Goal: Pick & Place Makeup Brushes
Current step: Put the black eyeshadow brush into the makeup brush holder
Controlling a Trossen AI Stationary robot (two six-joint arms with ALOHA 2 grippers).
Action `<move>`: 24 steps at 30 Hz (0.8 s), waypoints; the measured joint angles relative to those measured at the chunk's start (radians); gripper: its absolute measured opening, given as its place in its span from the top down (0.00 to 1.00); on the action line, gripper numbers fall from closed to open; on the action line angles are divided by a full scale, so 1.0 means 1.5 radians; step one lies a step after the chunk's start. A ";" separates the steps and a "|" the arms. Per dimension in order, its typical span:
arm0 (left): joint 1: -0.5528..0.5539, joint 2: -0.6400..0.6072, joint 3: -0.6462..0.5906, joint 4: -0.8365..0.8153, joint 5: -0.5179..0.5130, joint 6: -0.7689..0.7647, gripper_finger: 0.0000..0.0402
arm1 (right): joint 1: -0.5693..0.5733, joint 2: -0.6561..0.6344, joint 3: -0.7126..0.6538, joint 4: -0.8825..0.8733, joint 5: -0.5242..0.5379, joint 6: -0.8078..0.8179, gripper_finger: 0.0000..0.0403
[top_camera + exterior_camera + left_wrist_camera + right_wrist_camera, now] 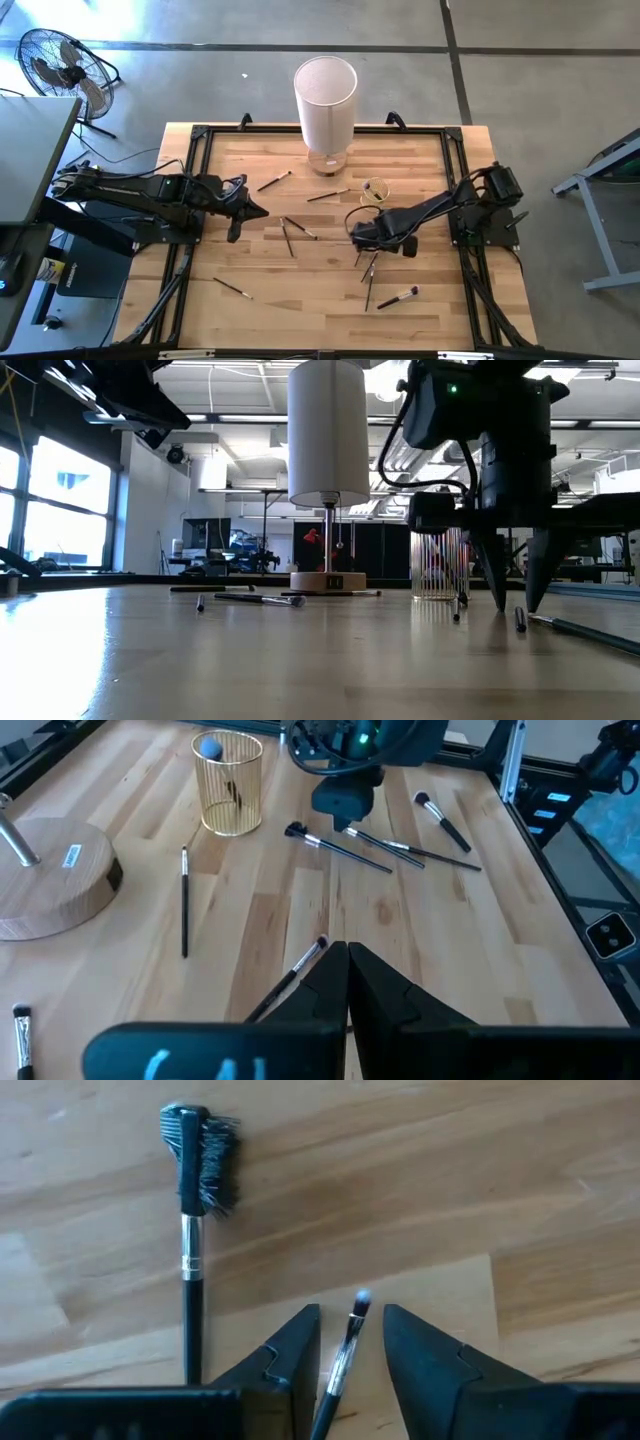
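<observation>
Several makeup brushes lie flat and scattered on the wooden table (420,160). My right gripper (350,1315) points down with its tips just above the wood (515,605), open. A thin dark brush with a small pale tuft (347,1342) lies between its fingers, which do not close on it. A brush with a comb-like head (190,1230) lies beside it. My left gripper (347,960) is shut and raised above the table's left part (245,210), over a dark-handled brush (290,972). Two more brushes lie by my right arm (385,848).
A tall white cylinder on a round wooden base (325,100) stands at the table's far edge. A small clear yellowish cup (377,190) stands just beyond my right gripper. A black frame (195,140) borders the table. A fan (60,70) stands on the floor to the left.
</observation>
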 joint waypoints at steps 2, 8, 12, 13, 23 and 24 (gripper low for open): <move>0.000 0.000 0.000 0.000 0.000 0.000 1.00 | -0.004 -0.001 -0.007 0.011 0.001 0.000 0.74; 0.000 0.000 0.000 -0.001 0.000 0.000 1.00 | -0.017 -0.002 -0.018 0.025 0.000 0.000 0.78; 0.000 0.000 0.000 -0.003 0.000 0.000 1.00 | -0.019 -0.001 -0.018 0.023 0.009 -0.004 0.81; 0.000 0.000 0.000 -0.003 0.000 0.004 1.00 | -0.019 -0.001 -0.018 0.022 0.012 -0.005 0.82; 0.000 0.000 0.000 -0.003 -0.001 0.020 1.00 | -0.019 0.001 -0.019 0.013 0.066 -0.063 0.96; 0.000 0.000 0.000 -0.003 -0.001 0.026 1.00 | -0.019 0.001 -0.020 0.014 0.072 -0.083 0.98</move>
